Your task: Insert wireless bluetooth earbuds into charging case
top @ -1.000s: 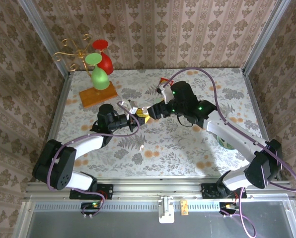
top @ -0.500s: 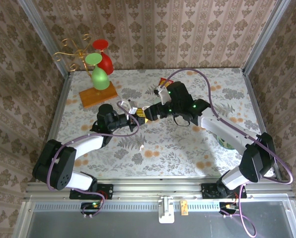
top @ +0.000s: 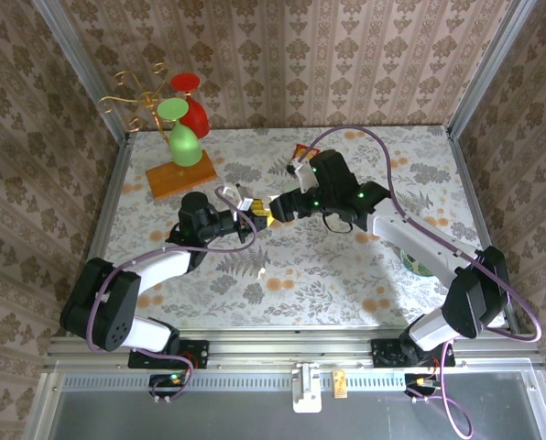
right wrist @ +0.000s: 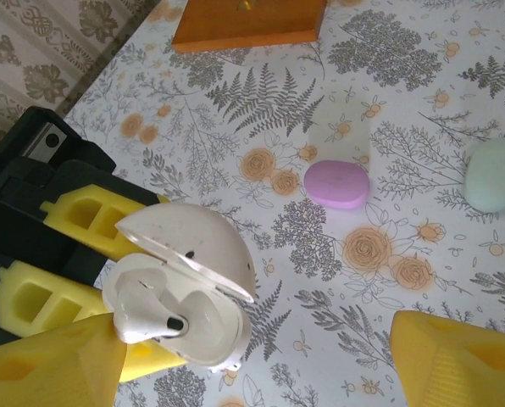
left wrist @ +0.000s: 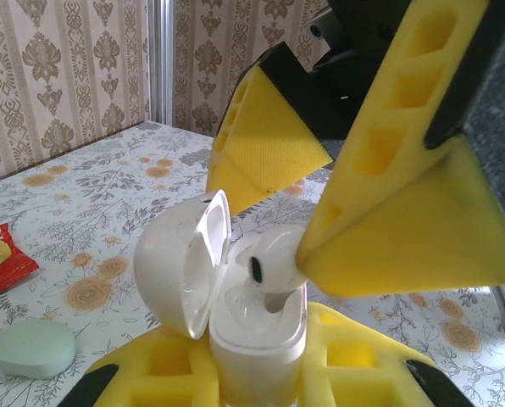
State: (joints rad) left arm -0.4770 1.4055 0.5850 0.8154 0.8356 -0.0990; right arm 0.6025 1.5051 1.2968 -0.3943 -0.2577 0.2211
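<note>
A white charging case [left wrist: 257, 339] stands upright with its lid [left wrist: 185, 271] swung open to the left, and my left gripper [left wrist: 257, 369] is shut on its lower body. One white earbud [left wrist: 269, 263] rests tilted in the case's right socket, its top still above the rim. My right gripper [right wrist: 252, 373] is open above the case [right wrist: 193, 288]. Its left fingertip [right wrist: 49, 365] touches the earbud [right wrist: 142, 309], while the other fingertip stands far off to the right. In the top view both grippers meet at mid-table, the left gripper [top: 253, 216] against the right gripper [top: 275, 213].
A closed lilac case [right wrist: 337, 184] and a closed mint-green case [right wrist: 496, 175] lie on the floral tabletop beyond the grippers. A red packet [left wrist: 2, 254] lies at the back middle. A wooden base [top: 181, 174] holding green and red glasses stands at the back left.
My right arm has shifted slightly left and down onto the case, and its jaws have narrowed a little. The left arm has held still with the case.
</note>
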